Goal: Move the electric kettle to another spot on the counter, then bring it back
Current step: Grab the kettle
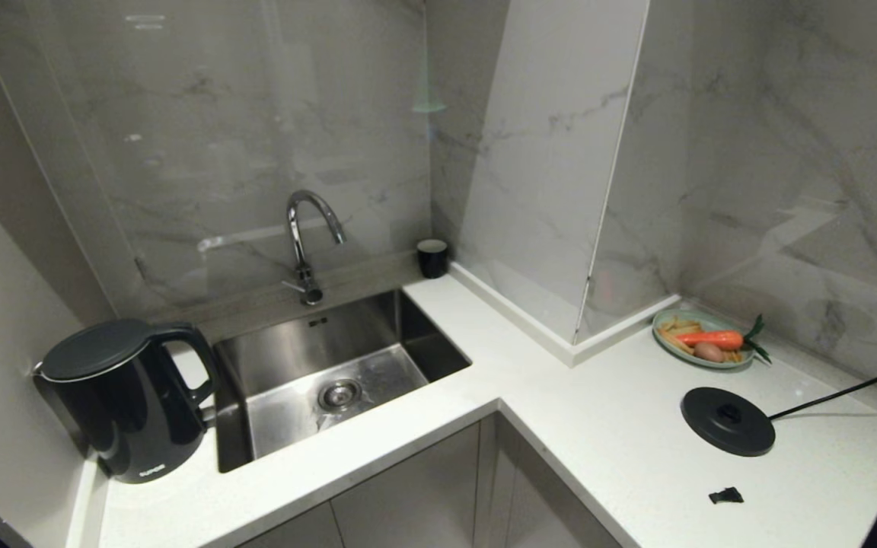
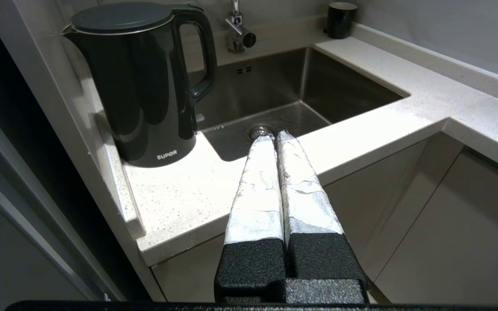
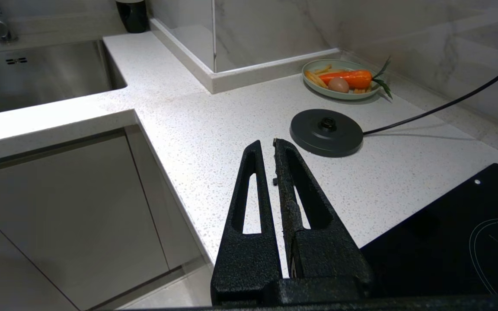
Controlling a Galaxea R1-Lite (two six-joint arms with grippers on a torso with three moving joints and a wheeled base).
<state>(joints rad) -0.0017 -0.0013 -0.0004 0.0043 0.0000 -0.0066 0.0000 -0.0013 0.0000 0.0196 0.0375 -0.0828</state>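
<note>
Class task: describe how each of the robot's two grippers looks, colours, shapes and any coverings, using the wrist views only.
The left gripper has rough black fingers wrapped in worn, cracked white tape towards the tips. The right gripper is bare textured black, each finger tapered with a long slot cut through it.

One electric kettle [image 1: 125, 399] on the bench [image 1: 606, 426], far left beside the sink. One sink [image 1: 332, 373], one tap [image 1: 307, 243] behind it. One small black cup [image 1: 432, 258] at the far corner. One round kettle base [image 1: 728, 421] on the right, with one cord [image 1: 849, 390] running off it. One plate [image 1: 701, 340] beyond that, carrying one carrot [image 1: 712, 339], one egg [image 1: 708, 352] and a few fries, too small to count. One black scrap [image 1: 726, 496] near the front. Two claws: left claw [image 2: 275, 137], right claw [image 3: 265, 144].
</note>
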